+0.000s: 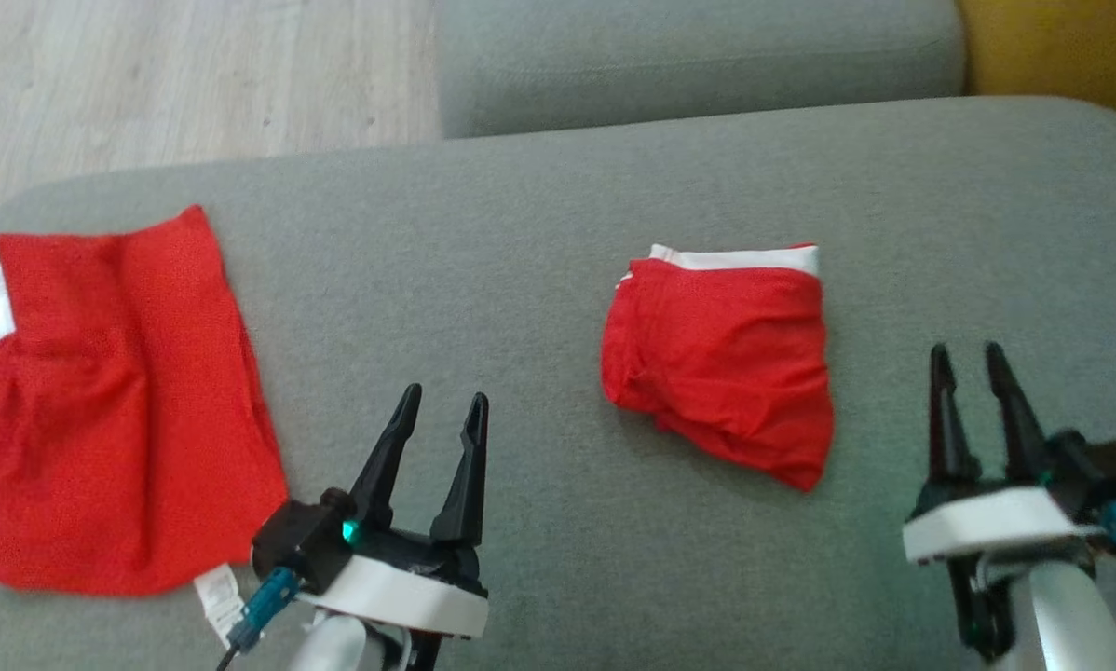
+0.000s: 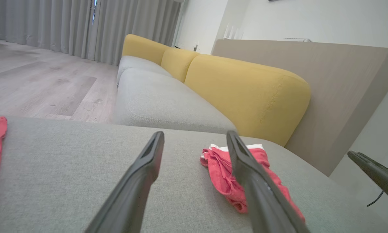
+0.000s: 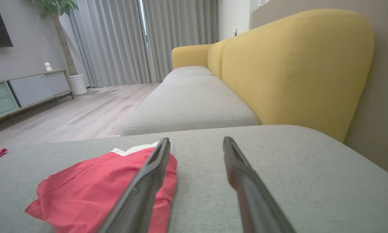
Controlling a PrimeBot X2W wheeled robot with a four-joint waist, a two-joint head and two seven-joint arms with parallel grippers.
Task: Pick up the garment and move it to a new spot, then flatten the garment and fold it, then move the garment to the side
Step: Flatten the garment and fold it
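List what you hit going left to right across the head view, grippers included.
spread red garment → left gripper, open → folded red garment with white waistband → right gripper, open. Both garments lie on the grey cushion.

Head cam looks steeply down on grey fabric sofa seat from close above. Both wrist cams sit low over seat, facing along it, yellow upholstered backrest at right. All 3 share folded red cloth garment.
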